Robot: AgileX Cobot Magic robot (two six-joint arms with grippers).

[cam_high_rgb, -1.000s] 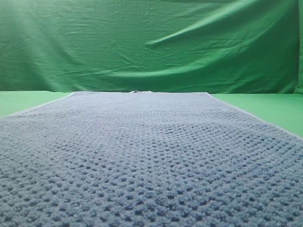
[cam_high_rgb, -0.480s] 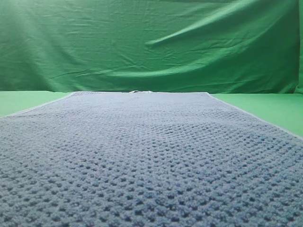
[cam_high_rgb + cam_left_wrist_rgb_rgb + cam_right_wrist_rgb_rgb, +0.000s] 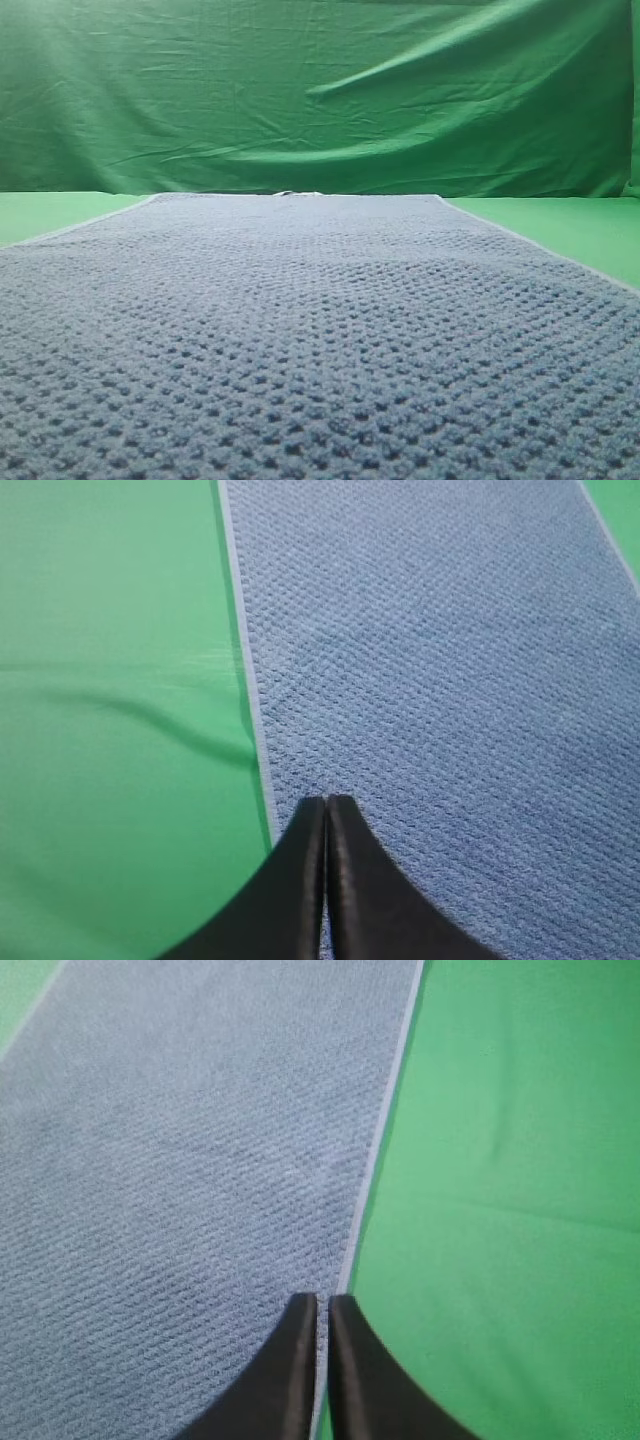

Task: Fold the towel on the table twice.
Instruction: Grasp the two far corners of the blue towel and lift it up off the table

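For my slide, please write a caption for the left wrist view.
Left gripper, jaws shut, above the towel near its left hem, on the green table.

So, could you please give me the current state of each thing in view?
towel: spread flat and unfolded on the table, pale hem visible along both long edges.
table: bare green surface showing on either side of the towel.
left gripper: jaws shut, empty, above the towel's left hem.
right gripper: jaws nearly shut, empty, above the right hem.

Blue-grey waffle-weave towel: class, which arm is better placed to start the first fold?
Neither clearly. The left gripper sits shut over the blue-grey waffle-weave towel at its left hem, the right gripper shut at its right hem; probably both work together.
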